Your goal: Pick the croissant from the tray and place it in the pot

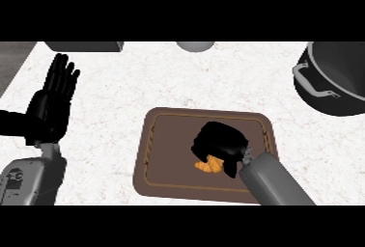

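A brown tray (160,154) lies on the counter in front of me. My right hand (221,142) is down over its middle, fingers curled over the orange croissant (207,166), of which only a small part shows under the palm. The dark pot (335,79) with a grey side handle stands at the far right, well away from the hand. My left hand (53,96) rests open at the left edge, fingers up.
A grey box-like object (84,46) and a rounded grey object (194,46) sit at the counter's far edge. The white counter (178,82) stretches between the tray and the pot.
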Robot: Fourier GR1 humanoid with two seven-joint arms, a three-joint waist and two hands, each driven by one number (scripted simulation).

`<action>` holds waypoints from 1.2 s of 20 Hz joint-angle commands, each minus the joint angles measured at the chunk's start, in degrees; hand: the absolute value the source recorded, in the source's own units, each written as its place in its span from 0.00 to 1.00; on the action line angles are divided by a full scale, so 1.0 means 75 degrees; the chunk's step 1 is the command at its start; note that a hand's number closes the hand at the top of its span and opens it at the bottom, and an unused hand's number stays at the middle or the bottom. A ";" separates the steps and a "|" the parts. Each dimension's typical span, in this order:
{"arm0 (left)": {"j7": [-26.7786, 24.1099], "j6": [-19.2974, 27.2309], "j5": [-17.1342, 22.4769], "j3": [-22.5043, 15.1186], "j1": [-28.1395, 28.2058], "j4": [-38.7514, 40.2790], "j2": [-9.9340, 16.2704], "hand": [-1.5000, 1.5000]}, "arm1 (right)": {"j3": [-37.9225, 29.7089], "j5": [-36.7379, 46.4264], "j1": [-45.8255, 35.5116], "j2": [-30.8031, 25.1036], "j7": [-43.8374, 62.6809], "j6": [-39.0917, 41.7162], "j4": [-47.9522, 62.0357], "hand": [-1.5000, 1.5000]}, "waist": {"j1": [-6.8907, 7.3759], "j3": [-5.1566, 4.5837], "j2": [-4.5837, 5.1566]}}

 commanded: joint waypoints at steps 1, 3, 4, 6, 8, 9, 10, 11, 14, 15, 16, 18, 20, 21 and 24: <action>0.0266 -0.0084 0.0075 0.0034 -0.0171 -0.0252 0.0149 0.50 | -0.1023 0.0027 -0.0601 0.0692 0.1445 -0.0449 0.0697 1.00 | 0.0142 0.0109 0.0128; 0.0056 -0.0065 0.0079 0.0038 -0.0153 -0.0072 0.0050 0.50 | -0.2130 0.0056 -0.1131 0.0665 0.3032 -0.0428 0.0926 1.00 | 0.0174 0.0097 0.0212; 0.0043 -0.0060 0.0039 -0.0032 -0.0169 -0.0065 0.0009 0.50 | -0.2441 0.0125 -0.1228 0.0678 0.3657 -0.0535 0.1015 1.00 | 0.0140 0.0090 0.0252; 0.0094 -0.0082 0.0082 -0.0009 -0.0137 -0.0122 0.0034 0.50 | -0.3077 0.0154 -0.1440 0.0493 0.4509 -0.0772 0.1153 1.00 | 0.0187 0.0084 0.0324; 0.0011 -0.0106 0.0048 -0.0062 -0.0120 -0.0089 0.0005 0.50 | -0.3532 0.0334 -0.1875 0.0670 0.5640 -0.1127 0.1327 1.00 | 0.0360 0.0075 0.0368; 0.0012 -0.0155 0.0109 -0.0073 -0.0232 -0.0167 0.0001 0.50 | -0.3762 0.0382 -0.2120 0.0726 0.6110 -0.1285 0.1448 1.00 | 0.0478 0.0082 0.0384; 0.0080 -0.0194 0.0123 -0.0042 -0.0230 -0.0072 0.0062 0.50 | -0.3950 0.0565 -0.2412 0.0703 0.6683 -0.1503 0.1480 1.00 | 0.0518 0.0074 0.0382; 0.0111 -0.0149 0.0052 -0.0182 -0.0389 -0.0063 -0.0037 0.50 | -0.4121 0.0724 -0.2660 0.0686 0.7154 -0.1789 0.1507 1.00 | 0.0441 0.0084 0.0390; 0.0094 -0.0225 0.0082 -0.0252 -0.0297 -0.0098 -0.0073 0.50 | -0.4463 0.1503 -0.3397 0.0350 0.8662 -0.2386 0.1739 1.00 | 0.0683 0.0061 0.0365; 0.0047 -0.0215 -0.0001 -0.0223 -0.0414 -0.0031 0.0015 0.50 | -0.4467 0.1830 -0.3624 0.0359 0.9261 -0.2488 0.1835 1.00 | 0.0673 0.0053 0.0372; 0.0033 -0.0288 0.0066 -0.0289 -0.0274 -0.0060 -0.0062 0.50 | -0.4593 0.2057 -0.3844 0.0243 0.9693 -0.2686 0.1971 1.00 | 0.0777 0.0057 0.0377; -0.0038 -0.0241 0.0016 -0.0339 -0.0270 -0.0037 -0.0138 0.50 | -0.4672 0.2628 -0.4278 0.0072 1.0536 -0.3122 0.2158 1.00 | 0.0782 0.0064 0.0371; 0.0039 -0.0183 0.0003 -0.0318 -0.0455 0.0052 -0.0145 0.50 | -0.4631 0.3289 -0.4648 -0.0073 1.1359 -0.3375 0.2487 1.00 | 0.0743 0.0070 0.0383; -0.0036 -0.0190 0.0023 -0.0270 -0.0488 0.0018 -0.0127 0.50 | -0.4658 0.3521 -0.4892 -0.0091 1.1755 -0.3530 0.2592 1.00 | 0.0743 0.0074 0.0356; -0.0051 -0.0208 -0.0051 -0.0280 -0.0399 0.0216 -0.0096 0.50 | -0.4588 0.4395 -0.5331 -0.0414 1.2688 -0.3657 0.3244 1.00 | 0.0663 0.0079 0.0354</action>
